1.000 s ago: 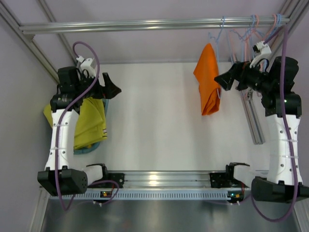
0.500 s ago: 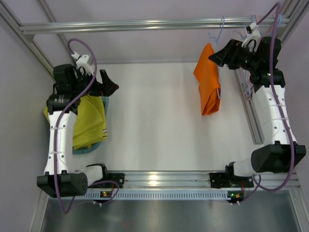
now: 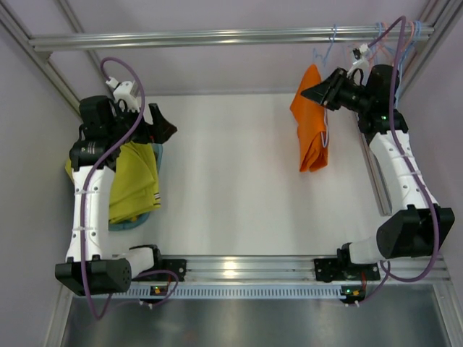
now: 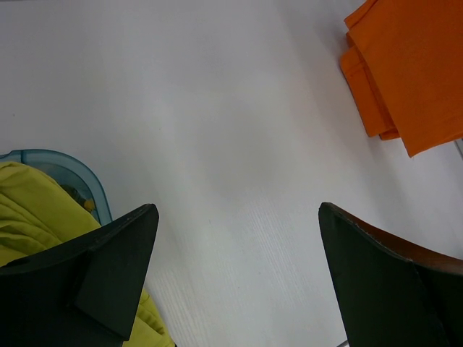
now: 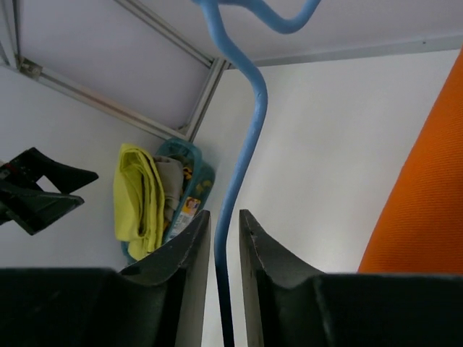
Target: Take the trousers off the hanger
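The orange trousers (image 3: 311,123) hang from a light blue hanger (image 5: 246,144) on the top rail (image 3: 217,36), right of centre. My right gripper (image 3: 312,92) is level with the garment's top edge on its right side. In the right wrist view the right gripper (image 5: 224,213) has closed in on the hanger's wire, which lies against one finger, with a sliver of gap at the other. The orange trousers (image 5: 427,188) fill that view's right edge. The mustard trousers (image 3: 134,181) lie at the far left under my left gripper (image 3: 165,124), which is open (image 4: 235,210) and holds nothing.
A teal basket (image 3: 145,217) sits under the mustard cloth at the left wall. Several bare hangers (image 3: 383,36) hang at the rail's right end. An aluminium bar (image 3: 376,173) lies along the right side. White tabletop (image 3: 231,181) spreads between the two arms.
My right arm has swung up and left from the right wall to the orange trousers' hanger, and its jaws have narrowed around the wire. The left arm has barely moved.
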You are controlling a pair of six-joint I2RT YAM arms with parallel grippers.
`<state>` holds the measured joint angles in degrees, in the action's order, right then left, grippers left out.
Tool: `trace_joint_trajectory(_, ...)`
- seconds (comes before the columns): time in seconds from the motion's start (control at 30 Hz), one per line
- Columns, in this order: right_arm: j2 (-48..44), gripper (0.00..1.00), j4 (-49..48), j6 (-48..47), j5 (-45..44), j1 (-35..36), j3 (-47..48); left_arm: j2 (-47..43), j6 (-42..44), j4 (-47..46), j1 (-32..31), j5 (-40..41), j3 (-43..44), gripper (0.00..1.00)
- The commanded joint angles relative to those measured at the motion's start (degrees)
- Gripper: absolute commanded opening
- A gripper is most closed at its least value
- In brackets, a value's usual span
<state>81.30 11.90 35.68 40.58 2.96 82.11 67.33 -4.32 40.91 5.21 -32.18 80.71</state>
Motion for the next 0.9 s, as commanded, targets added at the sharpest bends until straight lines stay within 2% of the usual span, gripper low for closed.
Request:
trace_joint_trajectory(0.0,-1.6,0.22,-6.5,4.6,1.0,0.6,-0.4,-0.8,0.1,-0.8,0.0,0.2,2.3,0.98)
trace_joint_trajectory(0.3,-2.7,0.0,-14.8,11.0,4.4,0.7,1.2,-0.6,-0.1,-0.8,-0.1,0.7,2.5,0.98)
trace_joint_trajectory(0.6,-3.7,0.0,-22.6,17.3,5.4,1.3,5.2,-1.1,-0.9,-2.0,-0.1,0.6,1.9,0.98)
trace_joint_trajectory(0.87,-4.1,0.0,-23.9,15.2,6.1,4.3,7.9,-2.6,-1.8,-5.1,0.0,0.5,-0.2,0.98)
